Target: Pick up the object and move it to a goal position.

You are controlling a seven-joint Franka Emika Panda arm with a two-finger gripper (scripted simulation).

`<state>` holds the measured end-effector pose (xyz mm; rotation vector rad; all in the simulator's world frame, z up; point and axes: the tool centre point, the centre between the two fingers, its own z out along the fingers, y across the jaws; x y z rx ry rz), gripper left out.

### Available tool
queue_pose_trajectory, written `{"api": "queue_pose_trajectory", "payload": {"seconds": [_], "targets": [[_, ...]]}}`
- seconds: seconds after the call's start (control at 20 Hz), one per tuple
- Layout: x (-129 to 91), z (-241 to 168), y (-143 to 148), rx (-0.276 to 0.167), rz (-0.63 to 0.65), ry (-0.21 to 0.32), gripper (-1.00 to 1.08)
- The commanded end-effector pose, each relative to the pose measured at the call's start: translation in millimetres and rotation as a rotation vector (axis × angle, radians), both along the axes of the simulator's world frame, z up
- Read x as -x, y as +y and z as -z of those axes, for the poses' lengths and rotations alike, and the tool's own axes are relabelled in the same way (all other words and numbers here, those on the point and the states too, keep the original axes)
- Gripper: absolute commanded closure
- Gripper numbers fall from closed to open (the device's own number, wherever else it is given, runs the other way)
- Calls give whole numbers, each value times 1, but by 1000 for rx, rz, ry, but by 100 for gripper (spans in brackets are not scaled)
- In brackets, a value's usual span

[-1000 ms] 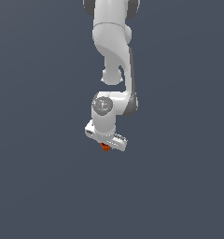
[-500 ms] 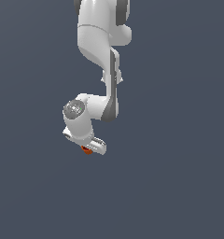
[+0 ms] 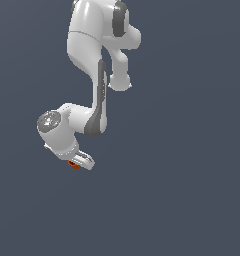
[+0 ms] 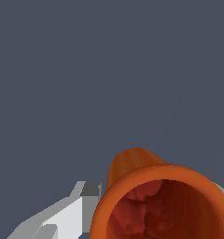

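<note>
The object is a tiny orange-red cup (image 3: 73, 164) with a darker hollow top. In the exterior view it shows as a small red spot under the white gripper (image 3: 78, 162), mostly hidden by the hand. In the wrist view the cup (image 4: 160, 200) fills the lower part of the picture, its dark hollow facing the camera, held between the fingers. One light grey finger (image 4: 69, 214) shows beside it; the other finger is mostly hidden behind the cup's rim. The gripper is shut on the cup.
The white arm (image 3: 97, 60) reaches down from the upper part of the exterior view. All around is a plain dark blue-grey ground (image 3: 192, 200) with no other objects or goal marker in view.
The arm has swung toward the exterior view's left with the cup held in the gripper. The hand has also tilted.
</note>
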<state>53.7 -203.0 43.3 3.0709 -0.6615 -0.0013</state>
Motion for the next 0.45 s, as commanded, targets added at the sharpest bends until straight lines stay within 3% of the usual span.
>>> {"api": "queue_pose_trajectory", "payload": {"seconds": [0.0,0.4], "targets": [[-4,-1,-10,0,-2,-1,108],[-8,-1,-22,0,-2,-1,108]]}}
